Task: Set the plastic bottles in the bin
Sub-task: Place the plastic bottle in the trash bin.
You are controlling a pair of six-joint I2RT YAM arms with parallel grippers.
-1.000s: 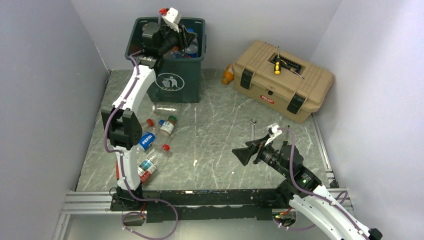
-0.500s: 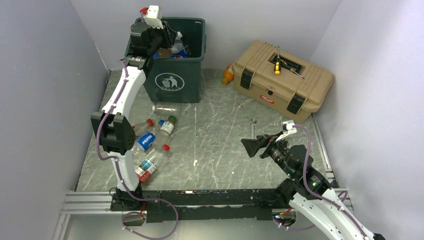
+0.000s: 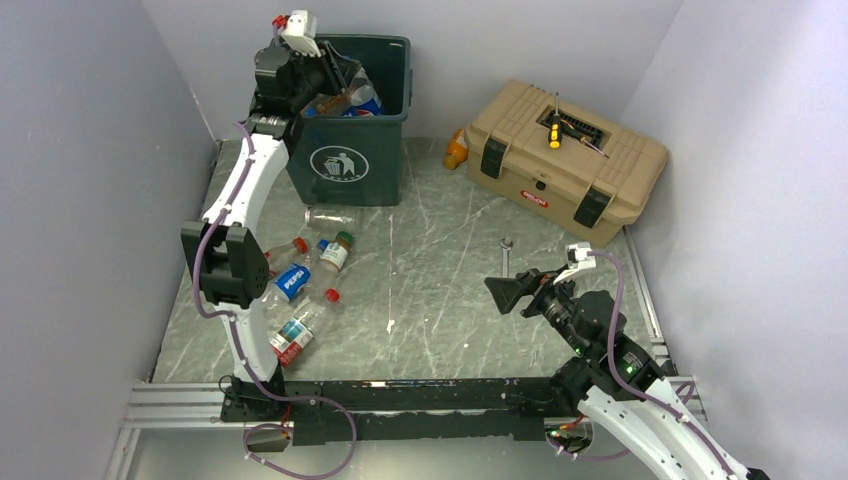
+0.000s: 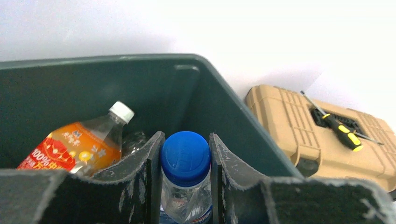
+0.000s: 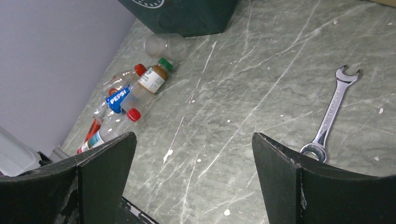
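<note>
**Step in hand: release.** The left hand pinches a blue-capped bottle just below its cap, held over the mouth of the bin. The next move, as judged, is to part the fingers so that it drops in. The bin holds an orange-labelled bottle and others that are partly hidden. Several loose bottles lie on the surface before the bin. The right hand hangs spread and empty. An orange bottle lies beside the toolbox, whose top tray carries a screwdriver.

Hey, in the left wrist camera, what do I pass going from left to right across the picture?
From the left: orange bottle with a white cap → blue-capped clear bottle → tan toolbox.
</note>
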